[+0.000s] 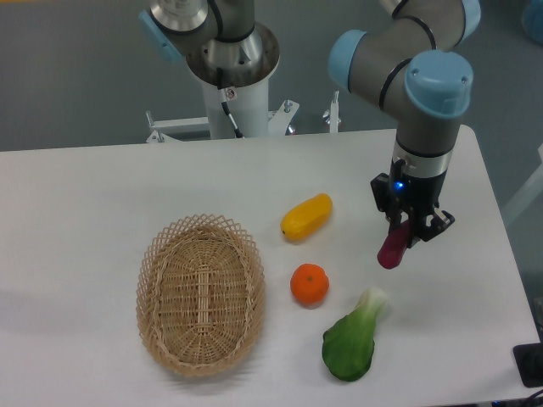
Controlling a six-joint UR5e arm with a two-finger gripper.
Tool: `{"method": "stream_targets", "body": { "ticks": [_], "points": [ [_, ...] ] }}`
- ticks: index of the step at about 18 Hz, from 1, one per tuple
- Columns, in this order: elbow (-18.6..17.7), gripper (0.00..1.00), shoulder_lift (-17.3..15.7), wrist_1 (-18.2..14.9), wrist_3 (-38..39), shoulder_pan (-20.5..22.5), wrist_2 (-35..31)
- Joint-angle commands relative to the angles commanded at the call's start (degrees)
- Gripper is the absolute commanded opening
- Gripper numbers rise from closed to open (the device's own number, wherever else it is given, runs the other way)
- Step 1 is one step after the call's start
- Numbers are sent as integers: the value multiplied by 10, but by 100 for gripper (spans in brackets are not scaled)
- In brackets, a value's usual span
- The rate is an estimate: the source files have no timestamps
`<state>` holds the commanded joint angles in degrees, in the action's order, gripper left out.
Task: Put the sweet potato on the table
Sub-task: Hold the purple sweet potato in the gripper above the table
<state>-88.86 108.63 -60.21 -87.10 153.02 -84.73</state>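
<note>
no readable text, labels, numbers or signs anywhere

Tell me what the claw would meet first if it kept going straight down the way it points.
Probably bare table. The claw holds the sweet potato, whose lower end would touch first; the bok choy looks off that line, though depth is unclear.

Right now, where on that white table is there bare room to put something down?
The table is bare along its whole left side, left of the basket, and across the back behind the yellow fruit. It is crowded front right, where the orange, the green vegetable and the tool holding the sweet potato cluster.
</note>
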Motion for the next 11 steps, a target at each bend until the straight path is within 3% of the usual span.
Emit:
{"method": "stream_targets", "body": {
  "ticks": [9, 11],
  "points": [
    [-21, 38, -2, 1, -11, 16, 0],
    [-42, 38, -21, 3, -21, 25, -2]
  ]
}}
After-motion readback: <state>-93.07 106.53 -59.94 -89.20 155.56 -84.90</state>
